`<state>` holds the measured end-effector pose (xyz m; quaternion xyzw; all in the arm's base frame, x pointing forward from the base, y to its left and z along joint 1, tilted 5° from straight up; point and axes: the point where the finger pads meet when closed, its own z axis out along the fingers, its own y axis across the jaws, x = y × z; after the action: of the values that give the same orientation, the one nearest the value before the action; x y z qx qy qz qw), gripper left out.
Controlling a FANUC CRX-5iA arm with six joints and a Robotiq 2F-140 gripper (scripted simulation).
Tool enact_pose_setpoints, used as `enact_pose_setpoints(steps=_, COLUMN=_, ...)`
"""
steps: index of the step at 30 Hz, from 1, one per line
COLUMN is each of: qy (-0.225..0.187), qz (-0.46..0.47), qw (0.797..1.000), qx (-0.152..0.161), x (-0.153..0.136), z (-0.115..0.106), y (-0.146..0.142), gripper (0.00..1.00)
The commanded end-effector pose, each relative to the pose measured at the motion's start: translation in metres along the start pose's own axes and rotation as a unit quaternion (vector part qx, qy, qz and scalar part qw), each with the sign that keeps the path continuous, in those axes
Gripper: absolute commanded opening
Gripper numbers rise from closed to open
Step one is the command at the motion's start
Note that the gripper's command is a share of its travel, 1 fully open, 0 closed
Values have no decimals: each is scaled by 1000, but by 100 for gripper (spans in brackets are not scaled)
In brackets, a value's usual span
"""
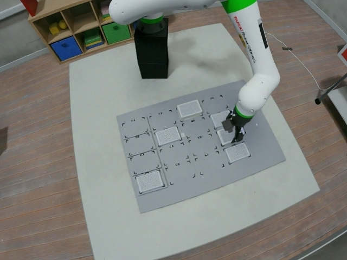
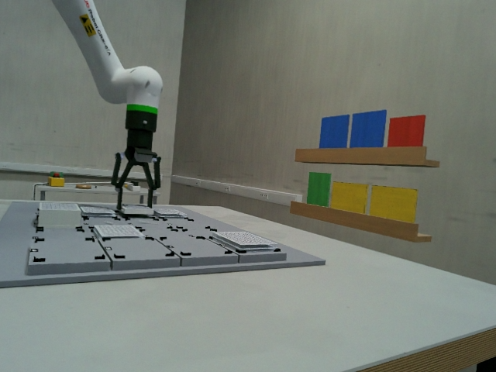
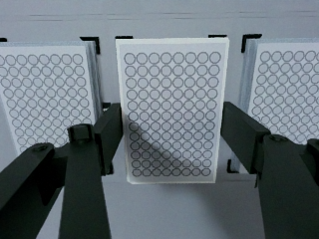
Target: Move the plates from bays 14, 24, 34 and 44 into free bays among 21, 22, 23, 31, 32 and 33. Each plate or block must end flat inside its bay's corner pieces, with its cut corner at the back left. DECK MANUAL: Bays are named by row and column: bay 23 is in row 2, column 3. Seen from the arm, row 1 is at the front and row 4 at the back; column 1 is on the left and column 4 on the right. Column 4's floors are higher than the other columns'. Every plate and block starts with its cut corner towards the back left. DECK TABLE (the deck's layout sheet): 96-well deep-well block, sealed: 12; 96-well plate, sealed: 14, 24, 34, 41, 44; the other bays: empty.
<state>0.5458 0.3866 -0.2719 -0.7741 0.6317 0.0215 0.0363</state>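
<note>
My gripper [image 1: 235, 137] is shut on a white sealed 96-well plate [image 1: 225, 136], gripping its two long sides. It holds the plate low over bay 31, in the column furthest from the raised one. In the wrist view the plate [image 3: 171, 110] sits level between my fingers, with black corner pieces showing around it. I cannot tell whether it touches the floor. Sealed plates lie on either side, in bay 21 [image 1: 219, 118] and bay 41 [image 1: 237, 152]. Another plate lies in bay 23 [image 1: 167, 135]. One plate rests in raised bay 44 [image 1: 149, 181], also seen in the side view [image 2: 244, 239].
The tall sealed deep-well block [image 1: 189, 108] stands in bay 12, also visible in the side view [image 2: 60, 212]. The arm's black pedestal [image 1: 151, 47] stands behind the grey deck. Bays 22, 32 and 33 in the middle show bare floors.
</note>
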Motion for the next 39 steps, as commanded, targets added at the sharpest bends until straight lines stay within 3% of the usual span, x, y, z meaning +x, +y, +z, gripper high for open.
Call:
enact_pose_setpoints(steps=1, qy=0, qz=0, qw=1000, qx=1, x=-1, z=0, y=-1, gripper=10)
enact_pose_setpoints(steps=39, qy=0, qz=0, qw=1000, qx=1, x=-1, z=7, y=-1, gripper=10)
